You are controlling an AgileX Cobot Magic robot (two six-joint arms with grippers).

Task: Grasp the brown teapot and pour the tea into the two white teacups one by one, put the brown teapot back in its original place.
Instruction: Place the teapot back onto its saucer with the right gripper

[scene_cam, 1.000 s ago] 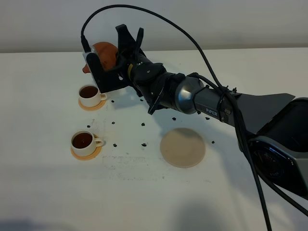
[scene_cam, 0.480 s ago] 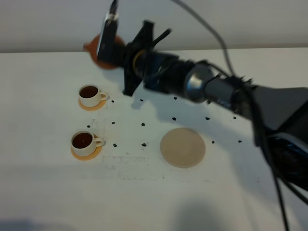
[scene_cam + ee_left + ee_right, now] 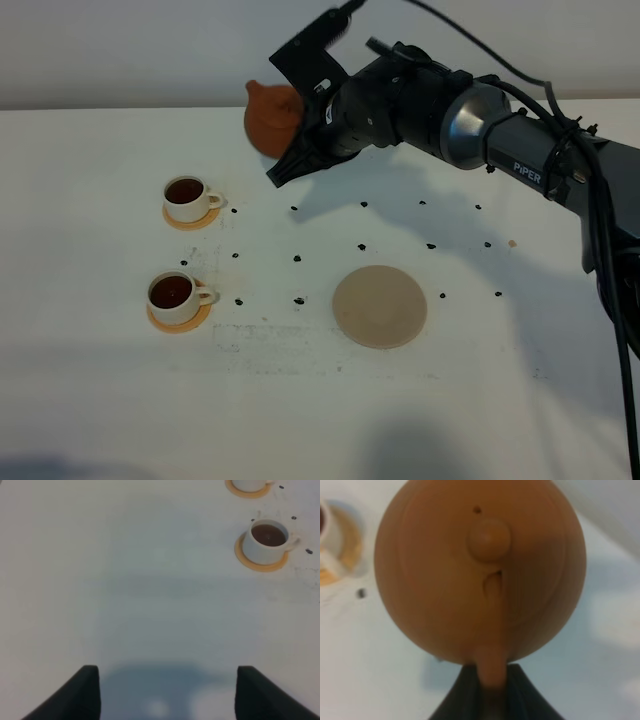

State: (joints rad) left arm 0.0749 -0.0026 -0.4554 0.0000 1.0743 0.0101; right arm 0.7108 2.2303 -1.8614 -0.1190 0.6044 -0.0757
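Note:
The brown teapot (image 3: 270,115) hangs in the air above the table's far side, to the right of the far cup, held by its handle in my right gripper (image 3: 303,122). In the right wrist view the teapot (image 3: 480,570) shows from above, lid knob up, with the right gripper (image 3: 490,692) shut on its loop handle. Both white teacups (image 3: 187,197) (image 3: 174,291) stand on orange coasters at the left, filled with dark tea. The beige disc (image 3: 380,306) lies bare in the middle. My left gripper (image 3: 167,695) is open over bare table, the near cup (image 3: 267,540) ahead of it.
Small dark specks (image 3: 298,259) dot the white table (image 3: 120,400) between the cups and the disc. The right arm (image 3: 520,150) and its cable stretch across the far right. A second cup's coaster (image 3: 247,489) shows at the left wrist view's edge.
My right arm has lifted the teapot from its tilt over the far cup and swung it to the right. The cups and disc have not moved.

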